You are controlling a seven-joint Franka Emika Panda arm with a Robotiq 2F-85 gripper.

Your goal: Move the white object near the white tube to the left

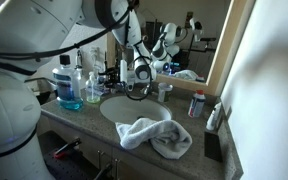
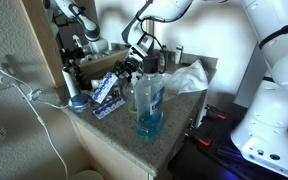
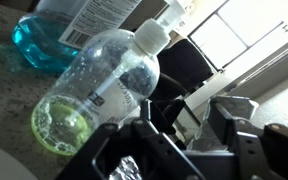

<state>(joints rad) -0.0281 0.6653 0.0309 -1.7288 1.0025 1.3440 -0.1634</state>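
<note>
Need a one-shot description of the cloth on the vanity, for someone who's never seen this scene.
Find the sink sunk into the stone counter below the mirror. At the counter's front edge, just before the basin, lies the cloth. It is the only soft, crumpled thing, white and grey; the bottles beside the sink stand upright.

My black metal gripper fingers [image 3: 124,155] sit under my glossy white robot arm [image 1: 9,115]. In the wrist view, the clear plastic soap bottle [image 3: 99,90] has a white cap and yellow-green liquid at its base, and the see-through mouthwash bottle [image 3: 39,40] holds turquoise-blue liquid behind a white printed label. The stone counter [image 1: 92,127] is speckled grey-brown, the oval sink basin [image 1: 119,108] white, the crumpled towel [image 1: 156,137] white and grey, the flat packet [image 2: 106,96] blue-and-white patterned.
</note>
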